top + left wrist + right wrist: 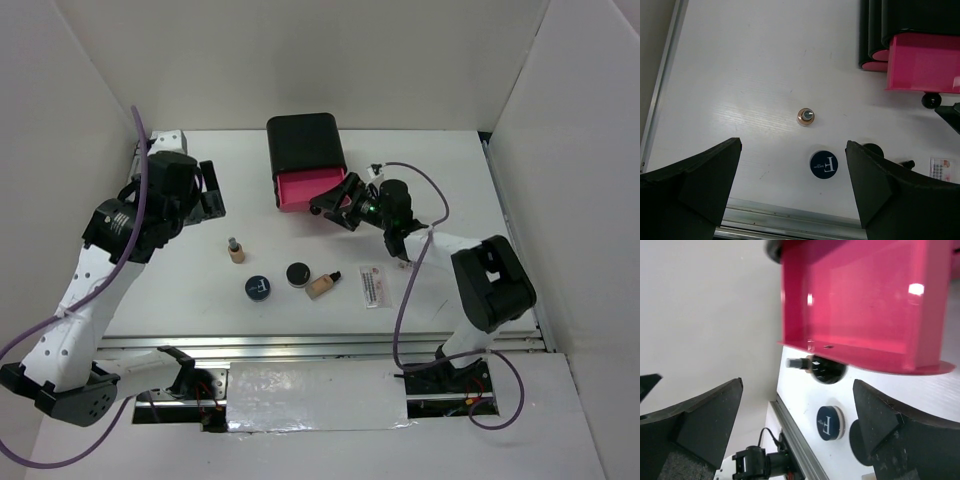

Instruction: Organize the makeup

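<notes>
Closest to the arm bases, on the white table (150,300), a loose row of the makeup: at the left a round dark-blue compact (258,288) with a pale letter on its lid, then to its right the round black-lidded jar (297,273), then a beige bottle (323,285) lying on its side just beside the jar, dark cap aimed toward the far right. Further right, apart from that bottle, a pale sachet (373,285) with red print, lying flat. A little farther back and to the left, a second beige bottle (235,250) standing upright and alone, dark cap up; in the left wrist view seen from straight above, near the compact but not touching it. Beyond that, the left gripper (208,190) raised over the left part of the table, jaws spread wide and holding nothing. On the other side, the right gripper (335,203) likewise released and empty, fingers far apart, just beside the front of a pulled-out pink drawer (308,190); no telling whether touching it or not. On the drawer's front, a small black knob (930,100). Farthest back, the black box (305,143) housing that drawer, toward the far edge of the table.
</notes>
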Robot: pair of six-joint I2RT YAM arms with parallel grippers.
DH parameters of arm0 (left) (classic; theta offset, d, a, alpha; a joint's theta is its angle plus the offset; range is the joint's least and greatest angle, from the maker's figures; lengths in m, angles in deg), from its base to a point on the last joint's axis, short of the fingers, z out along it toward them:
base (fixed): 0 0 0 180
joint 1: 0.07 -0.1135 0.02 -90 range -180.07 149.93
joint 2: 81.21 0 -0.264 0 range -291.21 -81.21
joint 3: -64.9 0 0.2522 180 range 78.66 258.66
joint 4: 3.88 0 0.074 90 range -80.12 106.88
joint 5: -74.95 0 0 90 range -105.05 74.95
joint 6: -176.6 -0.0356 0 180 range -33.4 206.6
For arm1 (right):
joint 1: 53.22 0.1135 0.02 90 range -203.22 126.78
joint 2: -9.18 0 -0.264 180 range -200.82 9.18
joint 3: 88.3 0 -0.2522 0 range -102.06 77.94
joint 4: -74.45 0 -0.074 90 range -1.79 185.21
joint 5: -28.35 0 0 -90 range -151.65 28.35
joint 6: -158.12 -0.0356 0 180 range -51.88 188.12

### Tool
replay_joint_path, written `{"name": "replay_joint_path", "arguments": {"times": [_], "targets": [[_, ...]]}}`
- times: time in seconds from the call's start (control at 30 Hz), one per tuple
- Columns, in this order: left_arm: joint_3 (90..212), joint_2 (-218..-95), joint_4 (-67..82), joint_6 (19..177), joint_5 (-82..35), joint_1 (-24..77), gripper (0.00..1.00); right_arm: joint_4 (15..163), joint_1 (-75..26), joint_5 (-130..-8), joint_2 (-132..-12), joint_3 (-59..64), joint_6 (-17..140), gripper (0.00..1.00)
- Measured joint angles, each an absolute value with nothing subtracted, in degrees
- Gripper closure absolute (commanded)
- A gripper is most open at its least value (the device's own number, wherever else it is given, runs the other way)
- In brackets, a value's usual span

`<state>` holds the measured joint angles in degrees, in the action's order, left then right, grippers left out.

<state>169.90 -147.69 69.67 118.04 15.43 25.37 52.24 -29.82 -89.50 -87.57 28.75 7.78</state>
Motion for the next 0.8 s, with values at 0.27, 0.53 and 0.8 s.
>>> {"name": "replay_joint_path", "arguments": {"times": [0.27,0.53,0.8], "targets": [[167.2,-147.6,68.3,117.8,13.0,25.4,0.01,66.6,-29.8,-86.7,-69.8,33.8,14.2,0.00],[166.4,-147.1,67.9,116.7,12.8,25.4,0.01,100.3,-29.0,-69.1,-56.5,28.8,25.1,0.00],[165.4,-148.3,66.4,116.7,11.2,25.4,0.01,122.1,-25.6,-53.7,-63.5,26.5,27.1,0.00]]}}
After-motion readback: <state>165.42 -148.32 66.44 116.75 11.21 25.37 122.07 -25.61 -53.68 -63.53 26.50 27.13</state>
